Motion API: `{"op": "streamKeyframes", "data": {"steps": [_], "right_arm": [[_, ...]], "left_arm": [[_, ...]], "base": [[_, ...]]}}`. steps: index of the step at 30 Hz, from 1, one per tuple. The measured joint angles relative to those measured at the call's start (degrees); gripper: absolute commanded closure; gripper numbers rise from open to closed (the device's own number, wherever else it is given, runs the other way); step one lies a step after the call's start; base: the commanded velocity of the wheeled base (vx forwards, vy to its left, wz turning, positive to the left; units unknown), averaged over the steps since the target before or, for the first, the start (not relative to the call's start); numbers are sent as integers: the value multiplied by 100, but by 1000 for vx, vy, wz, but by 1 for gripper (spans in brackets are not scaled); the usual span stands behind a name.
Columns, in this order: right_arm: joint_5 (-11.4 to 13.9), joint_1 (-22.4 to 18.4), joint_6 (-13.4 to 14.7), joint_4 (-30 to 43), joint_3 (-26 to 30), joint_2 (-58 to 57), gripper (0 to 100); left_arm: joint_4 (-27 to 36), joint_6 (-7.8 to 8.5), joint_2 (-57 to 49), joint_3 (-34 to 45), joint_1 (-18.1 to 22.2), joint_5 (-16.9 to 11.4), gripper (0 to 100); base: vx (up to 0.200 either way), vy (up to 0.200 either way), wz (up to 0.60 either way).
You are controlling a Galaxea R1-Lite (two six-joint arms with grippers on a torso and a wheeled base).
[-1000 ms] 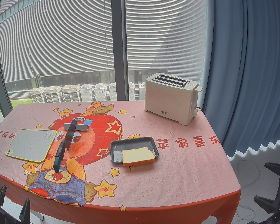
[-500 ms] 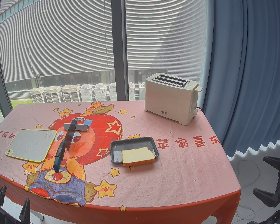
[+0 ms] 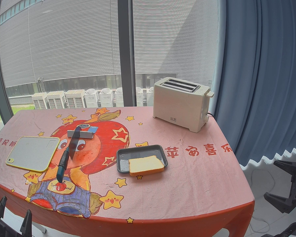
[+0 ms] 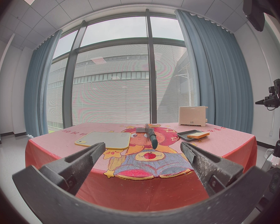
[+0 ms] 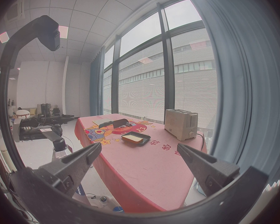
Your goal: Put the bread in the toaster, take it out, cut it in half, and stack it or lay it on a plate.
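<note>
A table [image 3: 194,188] under a pink cartoon-print cloth stood before a tall window [image 3: 72,43]. The toaster [image 3: 181,102] sat at its far corner, with a blue curtain [image 3: 263,66] just beside the toaster. The bread [image 3: 145,165] lay in a dark tray [image 3: 135,152] nearer than the toaster. The knife [image 3: 67,155] and cutting board [image 3: 33,152] lay well to the toaster's left. The left gripper [image 4: 142,147] and right gripper [image 5: 139,147] hung off the table, fingers spread wide, holding nothing.

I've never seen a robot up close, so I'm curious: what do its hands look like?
Both the left hand and the right hand are matt black, each with two wedge-shaped fingers tapering to blunt tips, with small screws near the base, on a broad curved bar. Their surfaces look scuffed and dusty.
</note>
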Motion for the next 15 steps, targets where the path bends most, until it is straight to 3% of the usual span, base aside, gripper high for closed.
{"op": "streamKeyframes", "data": {"steps": [15], "right_arm": [[-10, 99, -41, -602, 0, 664, 0]], "left_arm": [[0, -2, 0, 0, 0, 0, 0]], "base": [[0, 0, 0]]}}
